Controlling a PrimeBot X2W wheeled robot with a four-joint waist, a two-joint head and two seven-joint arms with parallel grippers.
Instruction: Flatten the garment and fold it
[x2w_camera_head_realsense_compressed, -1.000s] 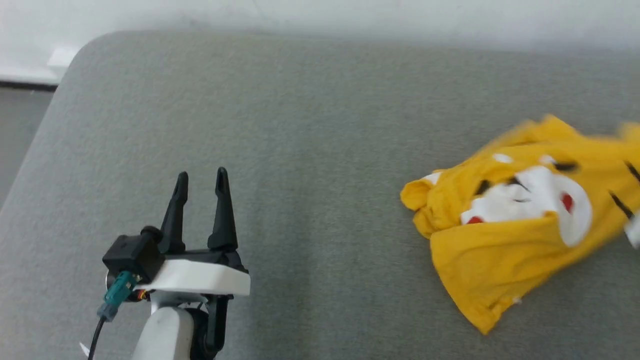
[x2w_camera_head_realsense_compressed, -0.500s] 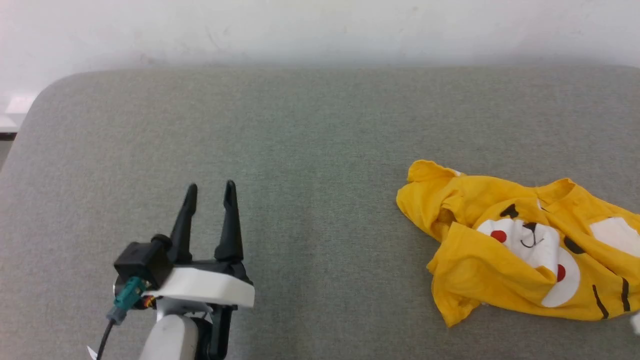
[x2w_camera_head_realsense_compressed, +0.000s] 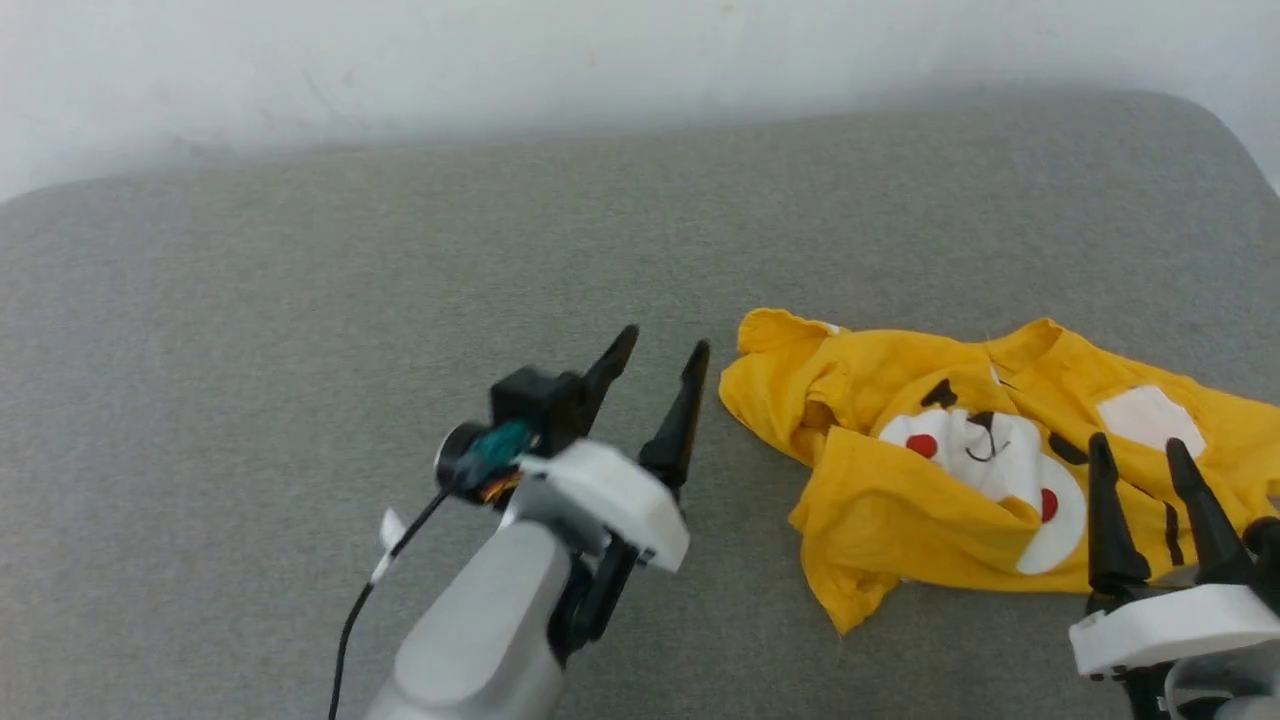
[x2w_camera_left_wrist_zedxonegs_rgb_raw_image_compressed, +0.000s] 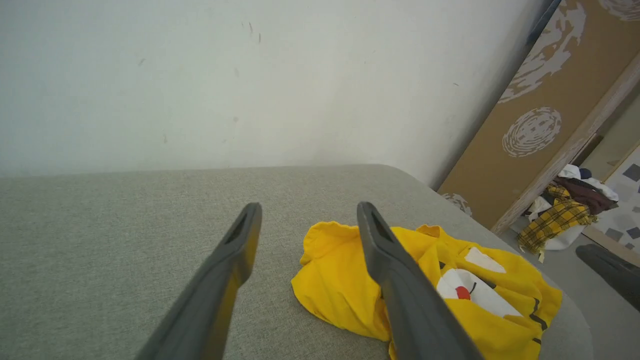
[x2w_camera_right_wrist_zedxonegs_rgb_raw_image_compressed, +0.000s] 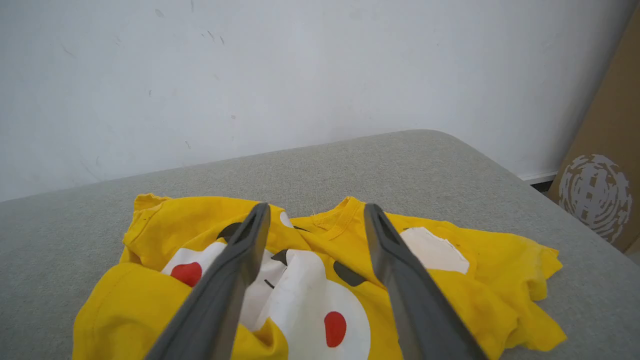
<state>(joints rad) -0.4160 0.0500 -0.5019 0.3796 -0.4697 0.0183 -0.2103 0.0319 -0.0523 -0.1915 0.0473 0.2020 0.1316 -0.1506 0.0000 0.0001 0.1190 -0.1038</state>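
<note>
Garment (x2w_camera_head_realsense_compressed: 900, 520): yellow T-shirt, lying crumpled on the grey fabric-covered worktop (x2w_camera_head_realsense_compressed: 300, 300). The face print is uppermost and the collar is on the side away from the robot. A yellow flap on the robot's side is doubled over the lower part of the print. A sleeve is bunched into a lump at the garment's left end.

Left pincer (x2w_camera_head_realsense_compressed: 664, 342): fingers spread and empty. It sits just beside the bunched sleeve and appears clear of the cloth. The left wrist view confirms this, with the sleeve lump partly behind one finger.

Right pincer (x2w_camera_head_realsense_compressed: 1137, 443): fingers spread and empty. It is on the robot's side of the garment, toward its right end. In the right wrist view its fingers frame the collar and the face print.

Judgement on the step: flattening has started but nothing is grasped. Both arms look set for a two-point pick.

Next move probably needed:
- The left pincer closes on the sleeve lump.
- The right pincer closes on the garment's right part, pinching one layer only if possible.
- Both then draw apart to open the flap.
</note>
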